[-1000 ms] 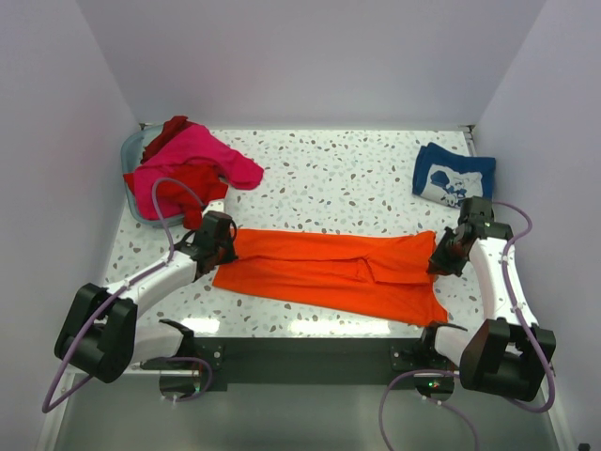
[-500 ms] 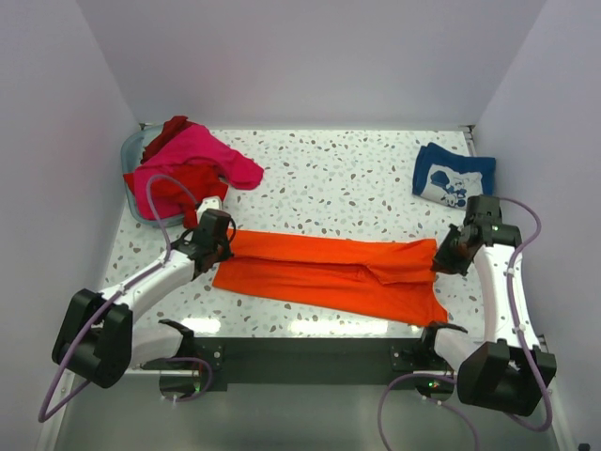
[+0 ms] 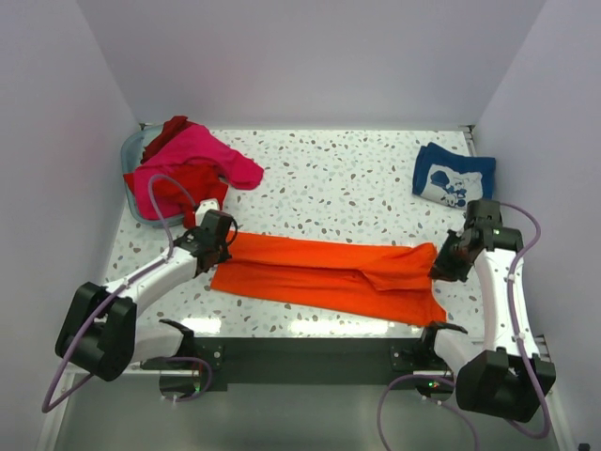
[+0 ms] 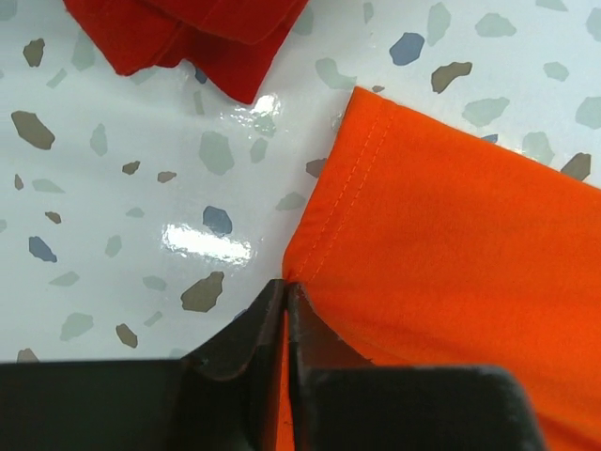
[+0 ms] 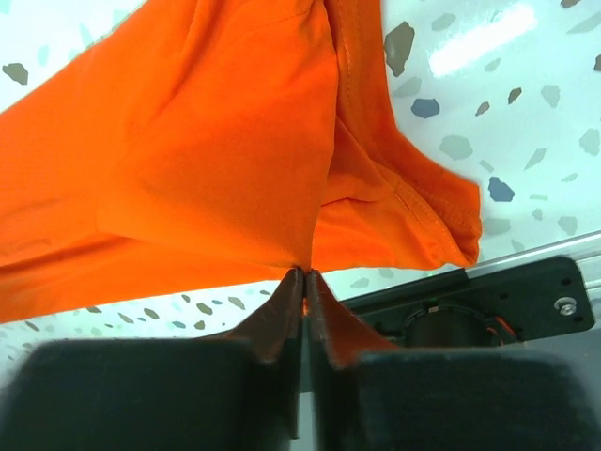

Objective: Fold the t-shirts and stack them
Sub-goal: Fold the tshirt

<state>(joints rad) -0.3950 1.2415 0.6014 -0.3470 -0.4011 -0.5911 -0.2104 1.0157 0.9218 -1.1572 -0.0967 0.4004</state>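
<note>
Fig. – readable text: none is showing in any view | nearest candidate: the navy t-shirt (image 3: 453,177), lying at the far right corner of the table (image 3: 357,178), is bearing a white print | legibility: the print is appearing too small and creased to make out as letters, numbers or a brand

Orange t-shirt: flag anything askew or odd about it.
The orange t-shirt lies slanted, its right end rumpled, with a loose flap near the right hand. The left hand pinches its opposite corner flat.
</note>
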